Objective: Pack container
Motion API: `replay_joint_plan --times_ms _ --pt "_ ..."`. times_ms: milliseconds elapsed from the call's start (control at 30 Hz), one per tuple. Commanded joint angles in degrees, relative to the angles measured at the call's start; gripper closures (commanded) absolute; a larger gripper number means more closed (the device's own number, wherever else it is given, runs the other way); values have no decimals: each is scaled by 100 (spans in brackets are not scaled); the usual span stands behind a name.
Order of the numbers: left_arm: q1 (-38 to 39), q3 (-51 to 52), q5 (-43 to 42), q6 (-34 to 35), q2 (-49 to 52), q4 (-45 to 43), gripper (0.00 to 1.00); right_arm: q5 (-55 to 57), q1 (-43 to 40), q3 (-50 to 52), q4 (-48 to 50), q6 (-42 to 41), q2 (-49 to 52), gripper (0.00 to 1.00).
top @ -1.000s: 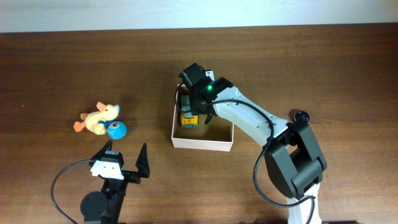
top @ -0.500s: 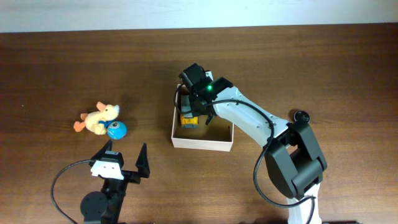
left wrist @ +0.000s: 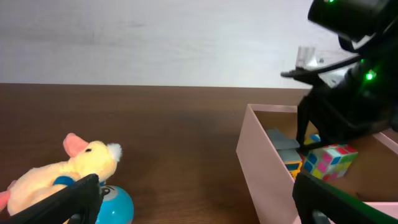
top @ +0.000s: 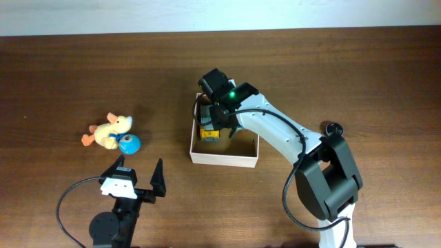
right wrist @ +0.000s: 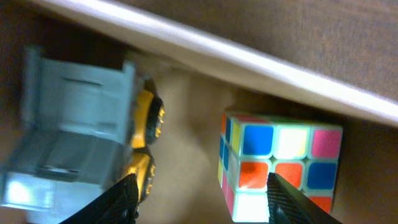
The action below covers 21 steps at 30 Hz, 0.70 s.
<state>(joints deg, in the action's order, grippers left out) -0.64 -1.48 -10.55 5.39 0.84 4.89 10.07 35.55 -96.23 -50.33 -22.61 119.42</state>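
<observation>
The container (top: pixel 224 158) is a shallow white-walled box with a tan floor at mid-table. My right gripper (top: pixel 220 126) hangs low inside it, open. In the right wrist view it (right wrist: pixel 202 202) has bare cardboard between its fingers. A grey and yellow toy truck (right wrist: pixel 74 118) is by the left finger. A colourful puzzle cube (right wrist: pixel 280 155) lies against the white wall (right wrist: pixel 249 59), partly behind the right finger. My left gripper (top: pixel 138 182) stands open near the front edge and holds nothing. Ahead of it lie a yellow plush duck (left wrist: pixel 68 174) and a blue ball (left wrist: pixel 115 205).
The duck (top: pixel 110 129) and ball (top: pixel 129 144) lie together on the brown table, left of the container. A small black round thing (top: pixel 335 129) sits at the right. The right arm (top: pixel 275 134) reaches over the container's right side.
The right gripper has shifted very slightly inside the container. The left arm and the toys outside have not moved.
</observation>
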Motion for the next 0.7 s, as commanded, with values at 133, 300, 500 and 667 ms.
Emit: replay_joint_plan --times_ms 133,300,500,667 --pt "26 35 -61 -111 -55 -13 1 -42 7 -299 0 120 -142 40" --pt "26 35 -61 -111 -55 -13 1 -221 24 -289 7 118 -131 53" --pt "26 35 -61 -111 -55 -13 1 -236 138 -247 63 116 -63 61" --pt "26 35 -61 -111 -55 -13 1 -234 190 -216 153 66 37 61"
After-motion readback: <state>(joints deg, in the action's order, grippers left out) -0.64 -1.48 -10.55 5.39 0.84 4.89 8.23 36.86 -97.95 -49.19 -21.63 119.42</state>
